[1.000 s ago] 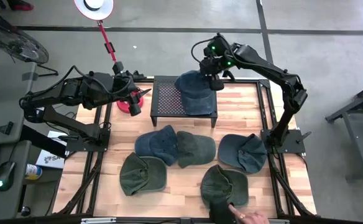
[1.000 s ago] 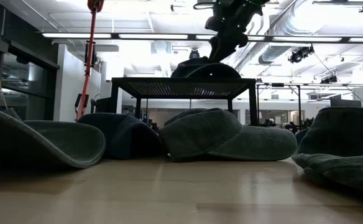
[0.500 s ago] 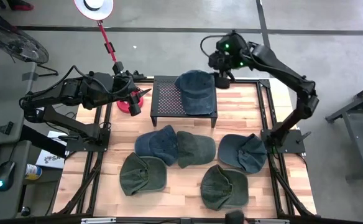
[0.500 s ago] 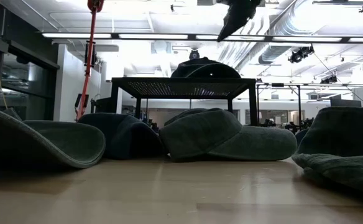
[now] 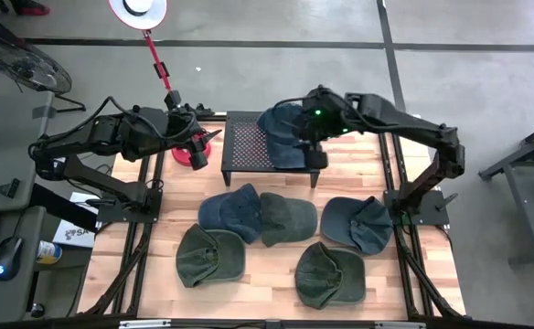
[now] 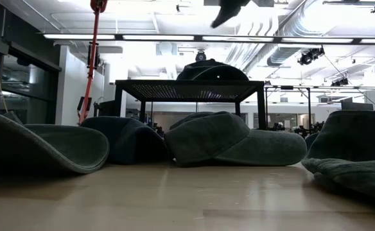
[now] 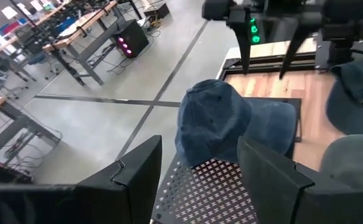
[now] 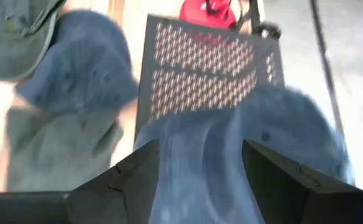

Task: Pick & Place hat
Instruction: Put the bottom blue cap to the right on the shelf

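Observation:
A dark blue cap (image 5: 283, 132) (image 7: 215, 124) (image 8: 262, 155) rests by its brim and rim on a black perforated stand (image 5: 249, 144) (image 6: 187, 90) at the table's far middle. My right gripper (image 5: 309, 146) (image 8: 197, 162) (image 7: 265, 62) hangs open above the cap's right part. The low view shows it (image 6: 229, 9) well clear of the crown (image 6: 212, 70). My left gripper (image 5: 201, 146) (image 7: 197, 168) waits open just left of the stand, pointing at the cap.
Several more caps lie on the wooden table nearer than the stand: a blue one (image 5: 235, 210), a green one (image 5: 287, 217), a grey-blue one (image 5: 357, 222), and two green ones (image 5: 210, 254) (image 5: 331, 272). A red object (image 5: 192, 157) stands beside my left gripper.
My right gripper rose off the blue cap, swung to the right, then came back toward the near edge over the cap's right part. The cap stayed on the stand. A person's hand at the near edge, on the green cap, has withdrawn.

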Motion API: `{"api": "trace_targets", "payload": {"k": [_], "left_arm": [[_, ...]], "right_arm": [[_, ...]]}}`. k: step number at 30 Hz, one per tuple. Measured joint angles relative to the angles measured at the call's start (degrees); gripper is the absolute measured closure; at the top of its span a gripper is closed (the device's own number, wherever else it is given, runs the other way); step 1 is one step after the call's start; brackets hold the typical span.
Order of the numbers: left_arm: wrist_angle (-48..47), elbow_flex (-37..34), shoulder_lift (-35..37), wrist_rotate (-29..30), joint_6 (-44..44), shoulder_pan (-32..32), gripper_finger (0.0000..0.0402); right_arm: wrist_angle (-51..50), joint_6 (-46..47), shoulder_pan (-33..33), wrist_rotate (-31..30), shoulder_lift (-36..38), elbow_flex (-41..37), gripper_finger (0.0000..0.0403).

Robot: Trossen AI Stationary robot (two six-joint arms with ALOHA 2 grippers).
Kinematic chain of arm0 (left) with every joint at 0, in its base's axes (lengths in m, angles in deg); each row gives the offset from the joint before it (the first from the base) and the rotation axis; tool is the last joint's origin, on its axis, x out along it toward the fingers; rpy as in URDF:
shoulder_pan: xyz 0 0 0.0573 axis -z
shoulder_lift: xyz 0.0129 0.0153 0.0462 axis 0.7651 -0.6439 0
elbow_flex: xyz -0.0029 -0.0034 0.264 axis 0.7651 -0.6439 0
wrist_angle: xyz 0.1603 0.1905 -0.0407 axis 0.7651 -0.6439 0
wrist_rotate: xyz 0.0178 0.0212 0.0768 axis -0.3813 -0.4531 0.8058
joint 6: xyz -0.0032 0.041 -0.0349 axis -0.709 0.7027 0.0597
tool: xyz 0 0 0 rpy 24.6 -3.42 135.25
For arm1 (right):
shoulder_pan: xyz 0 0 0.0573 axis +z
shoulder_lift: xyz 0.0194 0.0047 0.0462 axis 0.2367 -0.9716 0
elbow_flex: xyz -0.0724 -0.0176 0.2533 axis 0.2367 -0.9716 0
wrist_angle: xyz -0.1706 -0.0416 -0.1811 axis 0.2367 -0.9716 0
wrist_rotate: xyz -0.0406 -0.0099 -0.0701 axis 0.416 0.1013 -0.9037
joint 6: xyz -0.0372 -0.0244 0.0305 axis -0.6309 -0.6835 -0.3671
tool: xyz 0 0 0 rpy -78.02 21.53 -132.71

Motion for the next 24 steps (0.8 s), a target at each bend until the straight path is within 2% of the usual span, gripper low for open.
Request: {"api": "trace_targets", "payload": {"k": [3,7,11,16,24], "left_arm": [[-0.15,0.0,0.07,1.03,1.05,0.0,0.0198],[-2.13,0.0,0.09,1.44,1.32,0.0,0.0198],[-4.54,0.0,0.09,1.57,0.81,0.0,0.0198],[-5.87,0.0,0.09,1.57,-1.34,0.0,0.0198],[-6.86,0.0,0.09,1.46,-3.05,0.0,0.0198]], "right_arm": [[4.81,-1.85,0.48,0.09,-2.58,0.0,0.019],[10.84,-2.34,0.31,0.89,-5.94,-0.02,0.0226],[16.63,-2.34,-0.38,2.26,-8.44,-0.07,0.0289],[22.79,-2.34,-1.71,2.84,-10.87,-0.07,0.0388],[24.85,2.27,-4.39,5.97,-15.23,-0.07,0.04]]}}
